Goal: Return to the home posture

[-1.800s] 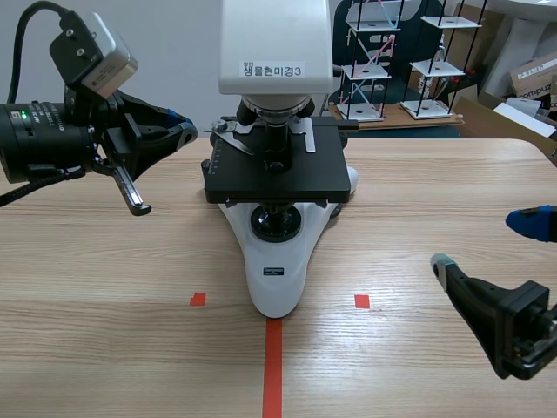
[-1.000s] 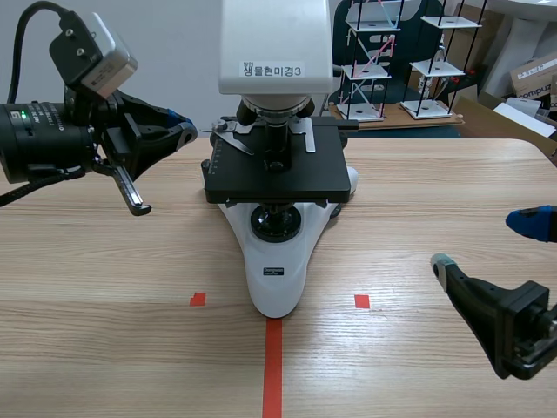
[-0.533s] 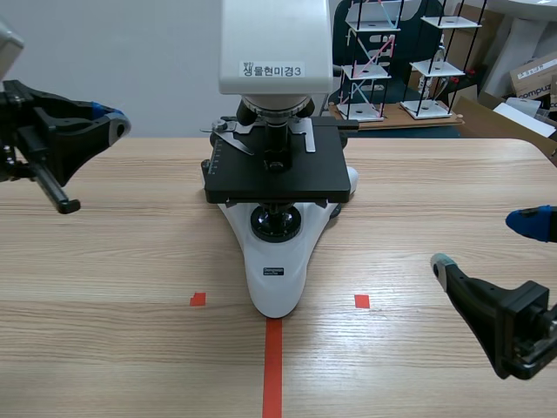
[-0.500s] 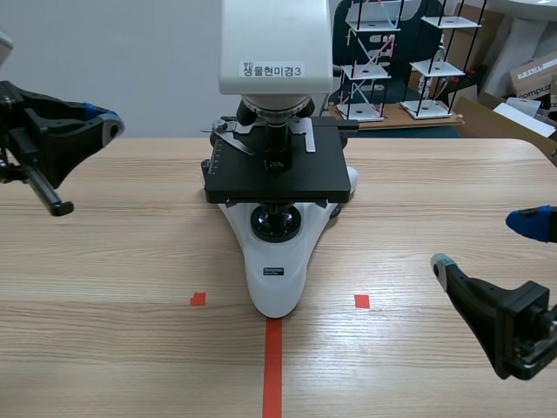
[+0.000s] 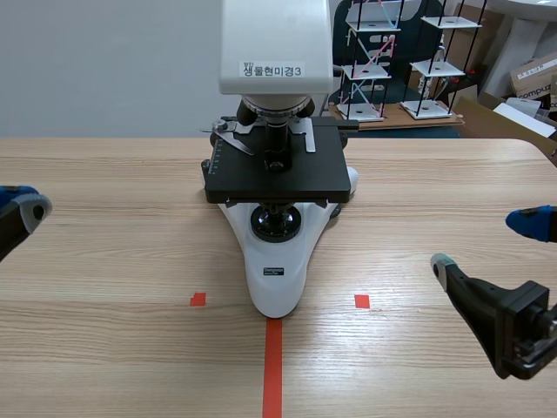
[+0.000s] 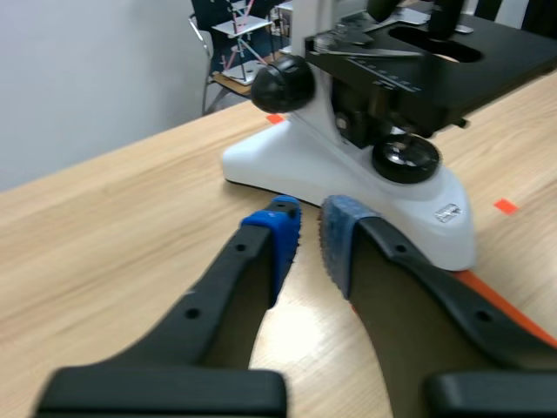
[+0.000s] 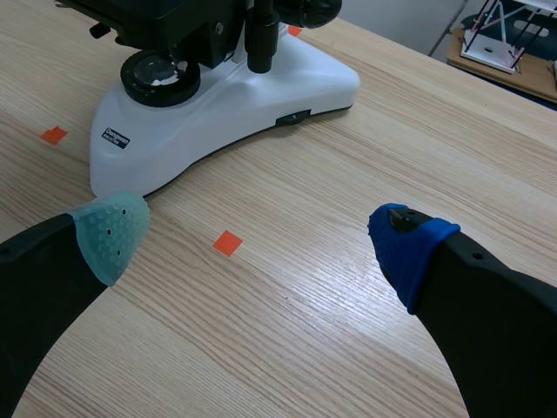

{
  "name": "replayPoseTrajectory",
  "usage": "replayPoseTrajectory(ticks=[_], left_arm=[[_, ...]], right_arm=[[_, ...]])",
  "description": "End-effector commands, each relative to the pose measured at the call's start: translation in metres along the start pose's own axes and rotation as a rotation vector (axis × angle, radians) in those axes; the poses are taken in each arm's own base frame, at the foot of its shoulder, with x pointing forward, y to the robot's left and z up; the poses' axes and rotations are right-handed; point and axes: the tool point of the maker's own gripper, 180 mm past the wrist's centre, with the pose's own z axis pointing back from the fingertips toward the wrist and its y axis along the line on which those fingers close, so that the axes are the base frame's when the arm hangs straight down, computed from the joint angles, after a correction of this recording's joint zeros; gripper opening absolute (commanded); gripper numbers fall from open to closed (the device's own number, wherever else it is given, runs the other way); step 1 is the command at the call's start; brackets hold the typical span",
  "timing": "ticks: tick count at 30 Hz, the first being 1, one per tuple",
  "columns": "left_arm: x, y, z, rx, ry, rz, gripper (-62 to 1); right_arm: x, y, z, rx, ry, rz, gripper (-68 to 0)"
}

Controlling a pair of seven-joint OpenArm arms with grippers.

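A white and black microscope stands mid-table, its stage over the white base. My left gripper hangs low at the table's left edge, pads almost touching and holding nothing; the microscope lies just ahead of it. In the scene view only the left fingertips show. My right gripper sits low at the right, open and empty. In the right wrist view it spans bare wood with the microscope base ahead.
Orange-red tape marks lie in front of the microscope. Behind the table stand wire racks and cardboard boxes. Bare wood stretches on both sides of the microscope.
My left arm has drawn back from beside the microscope stage, leftward, until only the fingertips show at the left edge. The right arm has stayed put.
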Motion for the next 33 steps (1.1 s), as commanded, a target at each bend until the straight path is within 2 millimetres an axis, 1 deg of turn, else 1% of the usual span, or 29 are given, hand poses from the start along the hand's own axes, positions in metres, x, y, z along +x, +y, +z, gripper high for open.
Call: replayPoseTrajectory(ticks=[1,4,6,8,9,11,12,13,14,16,21,25,33], left_arm=[[0.010,-0.013,-0.001,-0.030,-0.040,-0.011,-45.6],[0.004,-0.027,0.005,-0.039,-0.025,-0.027,-39.3],[-0.002,-0.033,0.009,-0.040,-0.010,-0.025,-35.0],[-0.005,-0.036,0.012,-0.031,-0.007,-0.006,-29.1],[-0.007,-0.038,0.014,-0.025,-0.005,0.005,-24.6],[-0.008,-0.041,0.017,-0.012,-0.011,0.028,-13.0],[-0.006,-0.041,0.018,-0.001,-0.030,0.034,-7.6],[-0.006,-0.042,0.020,0.006,-0.033,0.046,-4.2],[-0.005,-0.043,0.021,0.010,-0.046,0.053,-2.3],[-0.003,-0.045,0.024,0.021,-0.070,0.070,-1.0],[0.005,-0.050,0.032,0.042,-0.133,0.096,-1.0],[0.003,-0.053,0.033,0.044,-0.126,0.081,-1.1],[0.003,-0.049,0.033,0.062,-0.129,0.068,-1.1]], right_arm=[[0.008,0.001,-0.002,0.005,-0.029,0.004,-12.2],[0.008,0.001,-0.002,0.005,-0.029,0.004,-12.2],[0.008,0.001,-0.002,0.005,-0.029,0.004,-12.2],[0.008,0.001,-0.002,0.005,-0.029,0.004,-12.2],[0.008,0.001,-0.002,0.005,-0.030,0.004,-12.2],[0.008,0.001,-0.002,0.005,-0.030,0.004,-12.2],[0.008,0.001,-0.002,0.005,-0.029,0.004,-12.2],[0.008,0.001,-0.002,0.005,-0.030,0.004,-12.2],[0.008,0.001,-0.002,0.005,-0.030,0.004,-12.2],[0.008,0.001,-0.002,0.005,-0.030,0.004,-12.2],[0.008,0.001,-0.002,0.005,-0.030,0.004,-12.2],[0.008,0.001,-0.002,0.005,-0.030,0.004,-12.2],[0.008,0.001,-0.002,0.005,-0.030,0.004,-12.2]])
